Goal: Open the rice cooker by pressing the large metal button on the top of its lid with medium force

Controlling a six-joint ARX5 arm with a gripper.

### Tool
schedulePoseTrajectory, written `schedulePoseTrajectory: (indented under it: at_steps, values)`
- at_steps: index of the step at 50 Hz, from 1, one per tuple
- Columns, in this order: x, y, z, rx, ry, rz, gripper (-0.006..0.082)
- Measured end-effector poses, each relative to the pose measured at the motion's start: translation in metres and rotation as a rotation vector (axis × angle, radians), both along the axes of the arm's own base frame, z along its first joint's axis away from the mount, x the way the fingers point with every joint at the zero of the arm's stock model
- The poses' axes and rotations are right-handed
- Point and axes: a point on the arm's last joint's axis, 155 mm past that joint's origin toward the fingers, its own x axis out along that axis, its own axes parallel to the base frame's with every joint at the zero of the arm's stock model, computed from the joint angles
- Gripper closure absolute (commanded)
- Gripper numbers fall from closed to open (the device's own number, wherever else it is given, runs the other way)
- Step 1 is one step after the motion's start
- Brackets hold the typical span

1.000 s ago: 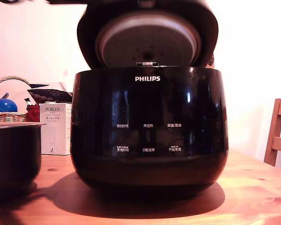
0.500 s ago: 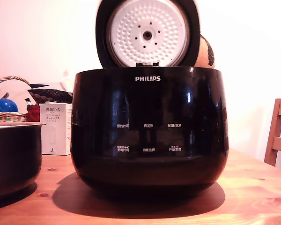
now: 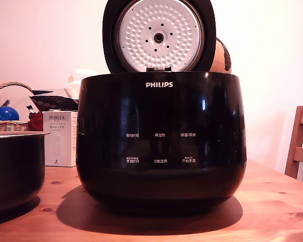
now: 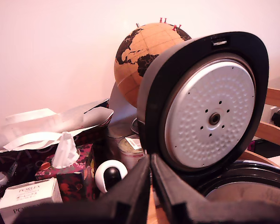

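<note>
With the lid (image 3: 159, 36) standing upright at twelve o'clock above the body, I see the rice cooker (image 3: 159, 138) open, squarely in the middle of the exterior view on the wooden surface (image 3: 272, 201). Its dimpled silver-white underside with small holes faces the camera. At nine o'clock from the cooker sits a smaller black pot (image 3: 15, 169) with a pale rim, and behind that a white box (image 3: 59, 138) and a basket holding a blue ball (image 3: 4, 114). A wooden chair (image 3: 299, 146) stands at three o'clock. From my wrist view, the gripper (image 4: 150, 186) has its jaws almost together, a thin gap between them, holding nothing, just in front of the raised lid. Behind the lid I see a globe (image 4: 135, 58), and a tissue box (image 4: 70, 172) to the side.
</note>
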Motion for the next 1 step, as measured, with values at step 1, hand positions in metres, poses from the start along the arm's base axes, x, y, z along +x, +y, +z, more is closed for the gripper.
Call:
schedulePoseTrajectory:
  at_steps: [1]
  values:
    - [0.0001,0.0000,-0.0001,0.000,0.000,0.000,0.0790]
